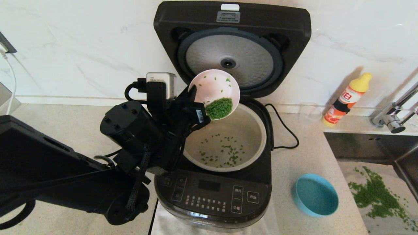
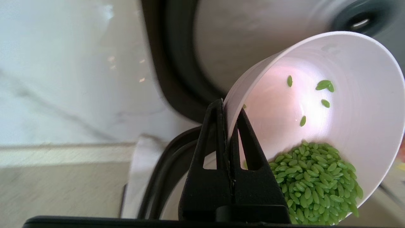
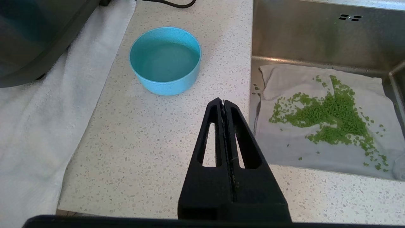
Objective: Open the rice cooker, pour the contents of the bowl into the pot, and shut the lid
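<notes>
The cooker (image 1: pixel 214 182) is seen on the counter (image 1: pixel 65 130) with its lid (image 1: pixel 232 45) swung up and back, the dimpled silver underside facing forward. The pot (image 1: pixel 258 130) sits open inside, a scatter of green grains lying on its floor. Above the pot's far rim the bowl (image 1: pixel 214 88) is held steeply tilted, its mouth turned forward and down toward the pot, with the lowest edge over the pot's opening. The grains (image 1: pixel 219 108) are heaped against that lowest wall, and a few stick higher up inside. The left gripper (image 1: pixel 195 94) is clamped on the bowl's rim at its left side: in the left wrist view one finger is seen inside the wall and one outside, pinching the thin edge, the grain heap lying just beside the inner finger. The right gripper (image 3: pixel 224 104) is parked over the counter, its fingers pressed together on nothing, near a blue bowl (image 3: pixel 165 60) and a sink (image 3: pixel 316 41) where a cloth (image 3: pixel 284 82) carries spilled green grains.
</notes>
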Robot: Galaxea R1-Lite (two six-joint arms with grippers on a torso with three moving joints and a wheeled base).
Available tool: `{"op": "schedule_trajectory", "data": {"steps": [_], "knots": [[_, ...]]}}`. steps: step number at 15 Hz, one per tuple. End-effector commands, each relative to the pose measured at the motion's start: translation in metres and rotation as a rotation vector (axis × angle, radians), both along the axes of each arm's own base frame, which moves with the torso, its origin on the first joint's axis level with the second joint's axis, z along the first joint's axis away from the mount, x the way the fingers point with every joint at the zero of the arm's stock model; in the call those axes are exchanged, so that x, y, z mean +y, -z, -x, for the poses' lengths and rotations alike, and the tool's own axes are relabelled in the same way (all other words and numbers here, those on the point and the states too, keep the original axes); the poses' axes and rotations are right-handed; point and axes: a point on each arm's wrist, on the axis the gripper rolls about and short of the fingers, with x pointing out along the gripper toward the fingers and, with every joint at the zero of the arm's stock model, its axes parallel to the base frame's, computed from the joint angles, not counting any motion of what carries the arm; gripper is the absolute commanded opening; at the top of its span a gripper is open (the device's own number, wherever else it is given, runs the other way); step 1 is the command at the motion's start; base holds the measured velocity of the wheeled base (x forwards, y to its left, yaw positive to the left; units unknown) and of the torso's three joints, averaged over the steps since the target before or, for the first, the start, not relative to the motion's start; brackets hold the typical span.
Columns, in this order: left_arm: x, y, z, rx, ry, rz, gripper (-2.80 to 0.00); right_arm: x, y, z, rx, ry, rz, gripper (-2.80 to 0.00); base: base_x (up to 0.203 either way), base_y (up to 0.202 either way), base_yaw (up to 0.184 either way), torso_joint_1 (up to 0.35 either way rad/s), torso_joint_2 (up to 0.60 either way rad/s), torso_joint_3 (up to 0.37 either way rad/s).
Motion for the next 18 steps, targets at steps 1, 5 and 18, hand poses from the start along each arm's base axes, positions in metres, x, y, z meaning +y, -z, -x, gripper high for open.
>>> {"op": "schedule_trajectory", "data": {"steps": [1, 5, 18], "knots": [[-0.001, 0.003, -0.002, 0.006, -0.017, 0.0, -2.8, 0.0, 0.0, 0.0, 0.0, -0.001, 0.001, -2.8, 0.0, 0.0, 0.0, 0.0, 0.0, 0.0], [0.0, -0.017, 0.0, -0.053, -0.02, 0.032, -2.8, 0.0, 0.0, 0.0, 0.001, 0.0, -0.001, -2.8, 0.0, 0.0, 0.0, 0.0, 0.0, 0.0], [-0.005, -0.027, -0.004, -0.092, -0.114, -0.01, -2.8, 0.0, -0.035, 0.006, -0.076, -0.004, 0.069, -2.8, 0.0, 0.0, 0.0, 0.0, 0.0, 0.0]]}}
